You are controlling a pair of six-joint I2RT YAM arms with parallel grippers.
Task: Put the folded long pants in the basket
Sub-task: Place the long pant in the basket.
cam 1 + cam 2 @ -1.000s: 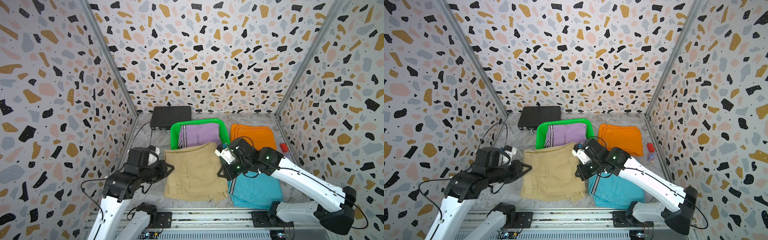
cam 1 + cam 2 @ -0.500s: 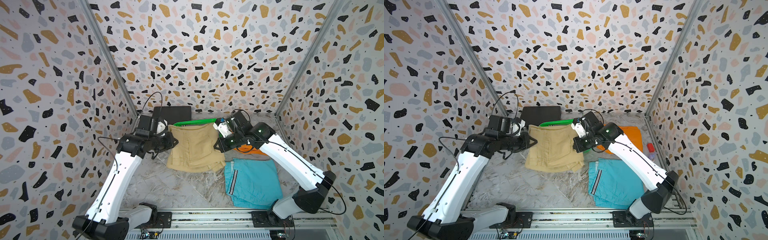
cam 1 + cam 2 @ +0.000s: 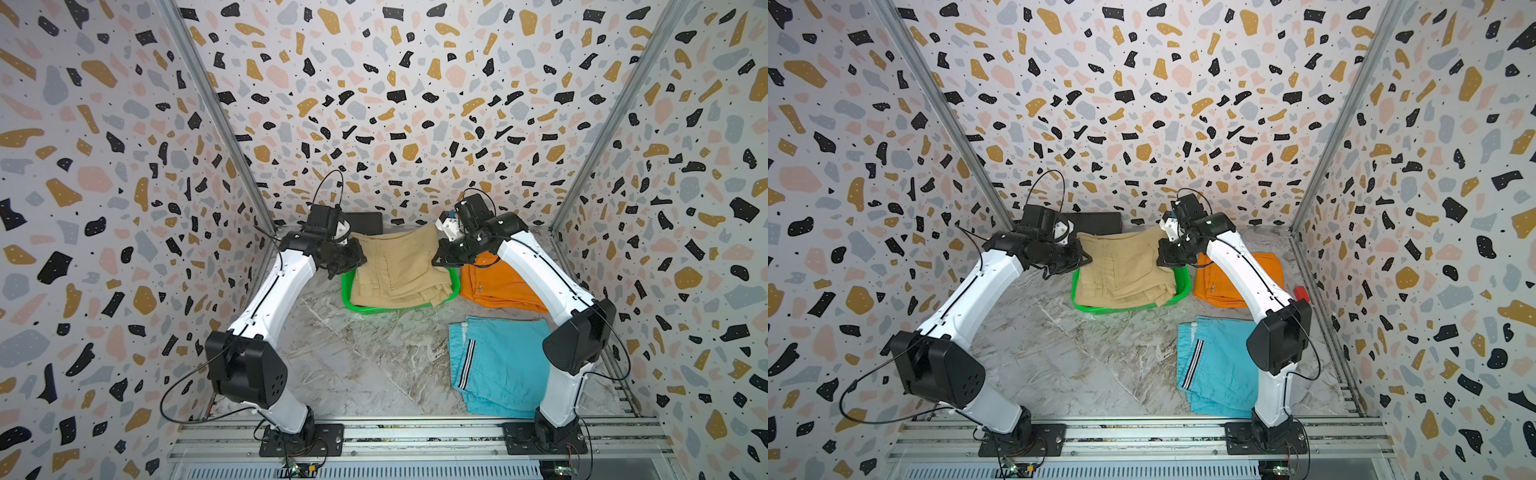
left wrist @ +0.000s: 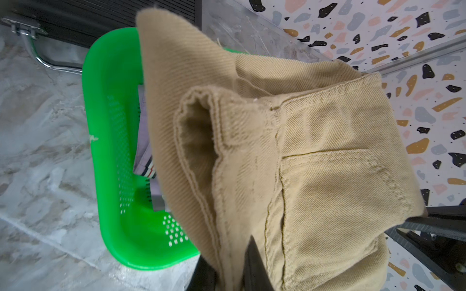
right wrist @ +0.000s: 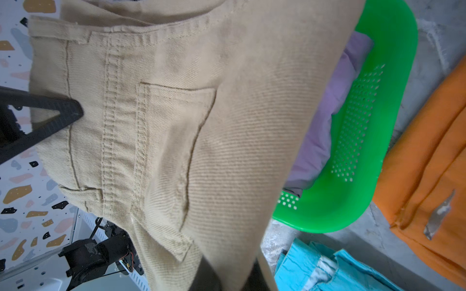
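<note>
You have both grippers on the tan pants (image 3: 397, 266), one at each side edge. The left gripper (image 3: 358, 261) is pressed together on the cloth at your left. The right gripper (image 3: 436, 258) pinches the opposite edge. In the left wrist view, the dark fingers (image 4: 255, 264) sit on either side of a folded seam, with cloth between them. The right wrist view shows the same kind of hold at its own edge.

The tan pants hang spread between the two grippers, directly over the green basket (image 3: 376, 309). In both top views they cover most of it, leaving only the near rim and corners showing. The lower end droops toward the near rim. You cannot tell from these views whether it touches the basket.

The lilac pants (image 5: 325, 113) already lie inside the basket, under the tan pair. Their striped edge (image 4: 147, 166) shows against the mesh wall.

The orange pants (image 3: 498, 286) lie flat on the bench (image 3: 353, 365), just beside the basket on your right. The turquoise pants (image 3: 505, 370) lie on the bench too, nearer the arm bases and partly behind the right arm. A flat black box (image 3: 368, 222) sits behind the basket against the back wall.
</note>
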